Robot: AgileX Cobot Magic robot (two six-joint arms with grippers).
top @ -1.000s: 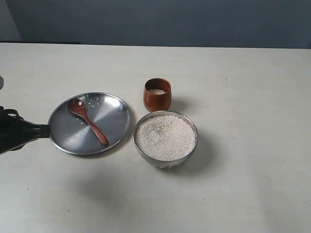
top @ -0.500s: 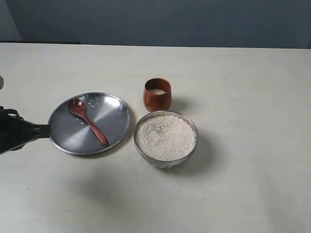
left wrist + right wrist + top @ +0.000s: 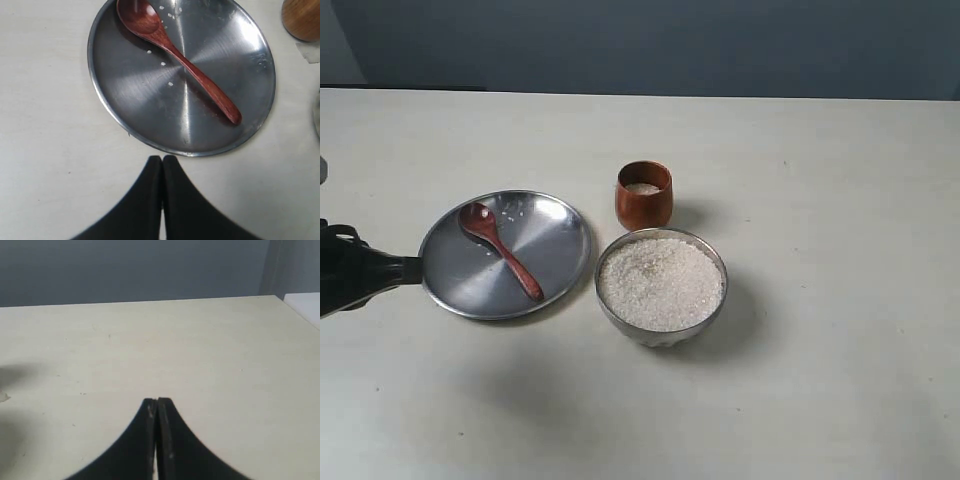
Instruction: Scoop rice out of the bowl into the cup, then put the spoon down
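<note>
Pale table (image 3: 840, 380) below a blue-grey wall: the scooping looks finished, with the spoon (image 3: 502, 251) set down.
The spoon lies on the steel plate (image 3: 560, 225), left of the bowl (image 3: 665, 338) heaped with rice (image 3: 660, 282). The cup (image 3: 644, 205) just beyond the bowl holds a little rice (stray grains dot the plate). The left gripper (image 3: 161, 160) is closed on nothing, just beside the plate's left rim, and another scoop would mean opening onto the handle. The right gripper (image 3: 157, 402), also closed and empty, is outside the exterior view. How full the cup is can be judged only roughly.

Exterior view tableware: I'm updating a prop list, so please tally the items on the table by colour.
Silver steel: 2, the plate and the bowl
Reddish-brown: 2, the spoon and the cup
Total: 4
</note>
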